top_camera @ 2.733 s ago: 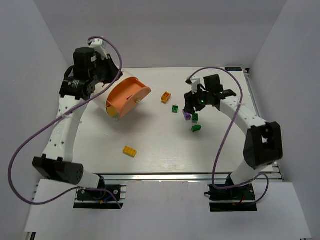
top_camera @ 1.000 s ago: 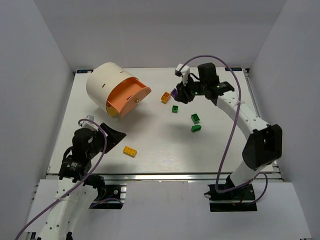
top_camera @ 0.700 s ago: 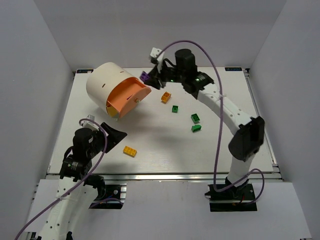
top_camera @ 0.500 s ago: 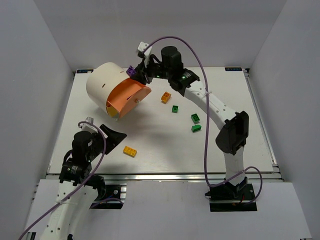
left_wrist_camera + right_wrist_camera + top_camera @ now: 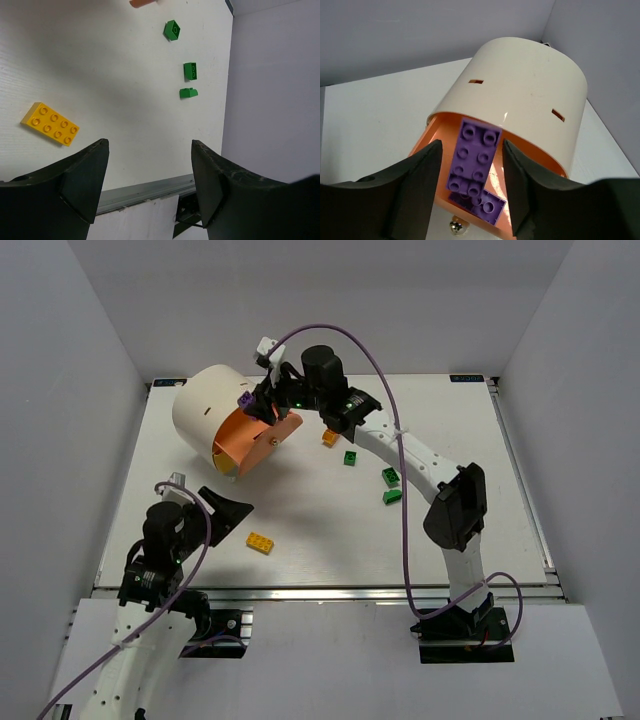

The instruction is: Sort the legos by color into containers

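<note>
My right gripper [image 5: 472, 162] hangs over the pulled-out orange drawer [image 5: 427, 147] of the cream drum [image 5: 520, 90]. Its jaws stand open, and a purple lego [image 5: 474, 152] sits loose between the fingers [image 5: 415, 185] with a gap at its left side. A second purple piece [image 5: 490, 206] lies in the drawer below it. From above, the purple lego [image 5: 245, 399] is at the drawer's upper rim [image 5: 240, 440]. My left gripper [image 5: 150, 165] is open and empty near the front left, above a yellow lego [image 5: 50, 124].
Three green legos [image 5: 350, 457] [image 5: 390, 476] [image 5: 392, 496] lie right of centre, and an orange one [image 5: 328, 437] lies beside the right arm. The yellow lego [image 5: 260, 542] rests near the front edge. The drawer's round knob [image 5: 273, 440] points toward the table's middle.
The right arm has swung left across the table with the purple lego to above the orange drawer, and its jaws are opening. The left arm has barely moved over the last second.
</note>
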You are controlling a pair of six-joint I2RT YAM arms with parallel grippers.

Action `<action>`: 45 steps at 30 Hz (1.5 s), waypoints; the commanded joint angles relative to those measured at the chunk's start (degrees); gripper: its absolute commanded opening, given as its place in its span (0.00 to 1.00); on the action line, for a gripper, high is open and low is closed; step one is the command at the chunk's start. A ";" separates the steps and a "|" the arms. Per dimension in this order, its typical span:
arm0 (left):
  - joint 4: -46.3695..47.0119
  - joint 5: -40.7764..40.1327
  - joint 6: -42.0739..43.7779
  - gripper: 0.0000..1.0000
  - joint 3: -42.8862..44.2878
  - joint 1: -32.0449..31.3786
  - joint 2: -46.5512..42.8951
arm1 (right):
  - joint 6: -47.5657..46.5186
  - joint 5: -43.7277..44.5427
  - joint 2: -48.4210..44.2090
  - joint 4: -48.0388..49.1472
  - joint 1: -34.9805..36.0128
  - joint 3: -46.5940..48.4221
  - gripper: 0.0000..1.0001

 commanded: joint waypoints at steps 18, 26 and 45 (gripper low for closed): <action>18.21 7.09 3.57 0.07 16.15 -0.27 24.44 | 12.64 12.39 -18.12 7.54 -6.88 -15.64 0.00; 14.00 4.03 10.07 0.07 27.30 -1.41 36.21 | 12.12 12.67 -31.24 7.62 -14.70 -39.46 0.00; -5.41 -2.56 31.59 0.16 55.52 -13.01 58.37 | 13.61 7.57 -35.56 7.09 -19.90 -45.90 0.00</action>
